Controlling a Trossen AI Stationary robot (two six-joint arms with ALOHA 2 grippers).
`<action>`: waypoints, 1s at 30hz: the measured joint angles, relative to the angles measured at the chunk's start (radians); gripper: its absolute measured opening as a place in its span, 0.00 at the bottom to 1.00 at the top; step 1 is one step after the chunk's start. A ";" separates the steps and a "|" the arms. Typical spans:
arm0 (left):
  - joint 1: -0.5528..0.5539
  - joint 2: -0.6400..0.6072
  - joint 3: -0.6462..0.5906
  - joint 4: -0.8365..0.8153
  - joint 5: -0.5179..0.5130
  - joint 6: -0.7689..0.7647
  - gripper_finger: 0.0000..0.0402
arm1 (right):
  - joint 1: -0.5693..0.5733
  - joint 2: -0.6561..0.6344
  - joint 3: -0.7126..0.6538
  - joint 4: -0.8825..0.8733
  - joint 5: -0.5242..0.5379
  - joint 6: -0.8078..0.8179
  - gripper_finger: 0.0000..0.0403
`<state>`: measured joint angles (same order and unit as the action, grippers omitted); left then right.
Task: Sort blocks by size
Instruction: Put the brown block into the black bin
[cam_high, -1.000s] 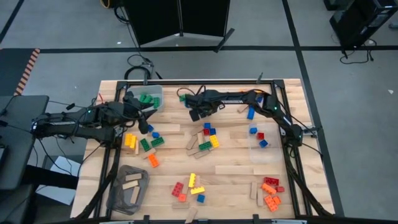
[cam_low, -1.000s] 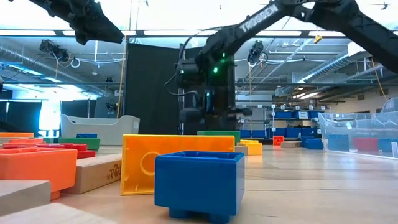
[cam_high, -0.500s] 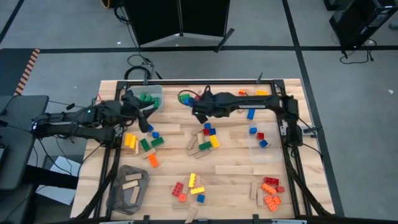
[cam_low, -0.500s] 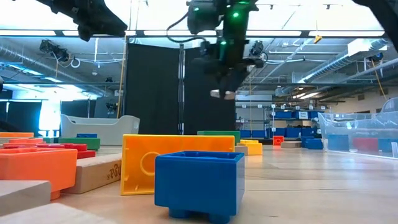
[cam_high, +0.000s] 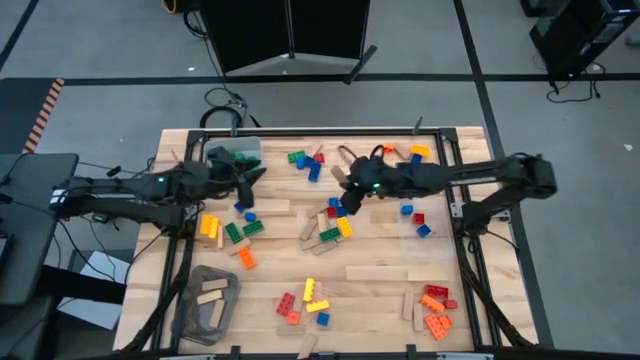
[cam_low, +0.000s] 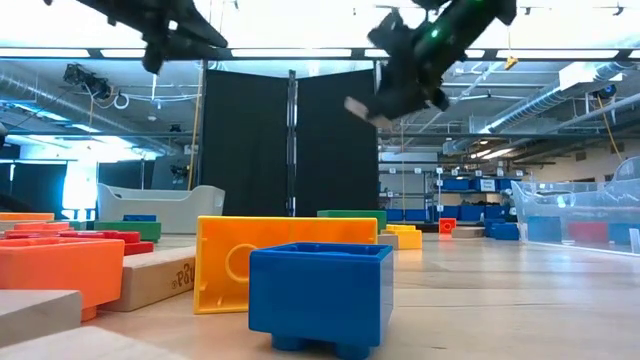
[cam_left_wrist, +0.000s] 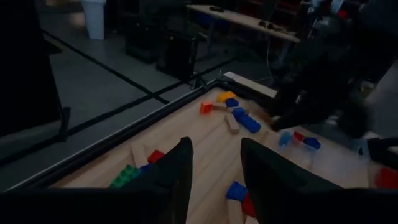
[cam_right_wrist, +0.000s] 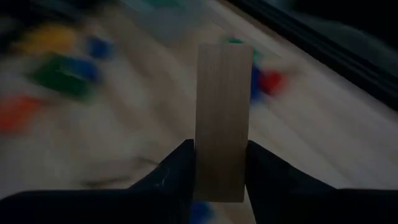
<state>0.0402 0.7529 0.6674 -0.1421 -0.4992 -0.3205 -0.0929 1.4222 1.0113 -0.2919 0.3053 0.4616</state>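
Coloured studded blocks (cam_high: 335, 225) and tan wooden pieces (cam_high: 375, 272) lie scattered on the wooden table (cam_high: 380, 245). My right gripper (cam_high: 348, 192) hangs above the table's middle, toward its far side, shut on a tan wooden piece (cam_right_wrist: 224, 106). In the low view the piece (cam_low: 362, 110) shows high above the table. My left gripper (cam_high: 245, 185) hovers over the far left, beside a clear bin (cam_high: 243, 155) holding green blocks. It is open, with nothing between its fingers (cam_left_wrist: 180, 180). My right gripper pinches the wooden piece by its near end (cam_right_wrist: 221, 177), one finger (cam_right_wrist: 180, 168) on each long side. The piece lies along the fingers and sticks out well beyond their ends. It is lifted clear of the table and tilted.
A clear bin (cam_high: 420, 215) at the right holds blue and red blocks. A grey bin (cam_high: 205, 305) at the near left holds wooden pieces. Red and orange blocks (cam_high: 435, 310) are heaped at the near right. A blue block (cam_low: 320, 295) and an orange one (cam_low: 240, 260) stand close to the low camera.
My right gripper has risen from table height with the wooden piece, lifting it clear, and has drawn back toward the table's right edge while tipping and rolling. My left gripper has shifted a little toward the right.
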 joint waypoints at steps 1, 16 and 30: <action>0.000 0.026 0.000 0.028 0.000 0.002 0.36 | -0.002 -0.022 -0.031 0.093 -0.045 -0.024 0.31; -0.001 0.343 0.005 0.597 0.131 -0.110 0.36 | 0.047 -0.016 -0.019 0.409 -0.062 -0.347 0.32; 0.006 0.552 0.361 0.258 0.018 -0.084 0.35 | 0.053 0.001 0.019 0.412 0.154 -0.467 0.32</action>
<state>0.0463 1.3045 1.0280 0.1159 -0.4815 -0.4041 -0.0402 1.4235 1.0306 0.1205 0.4596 -0.0058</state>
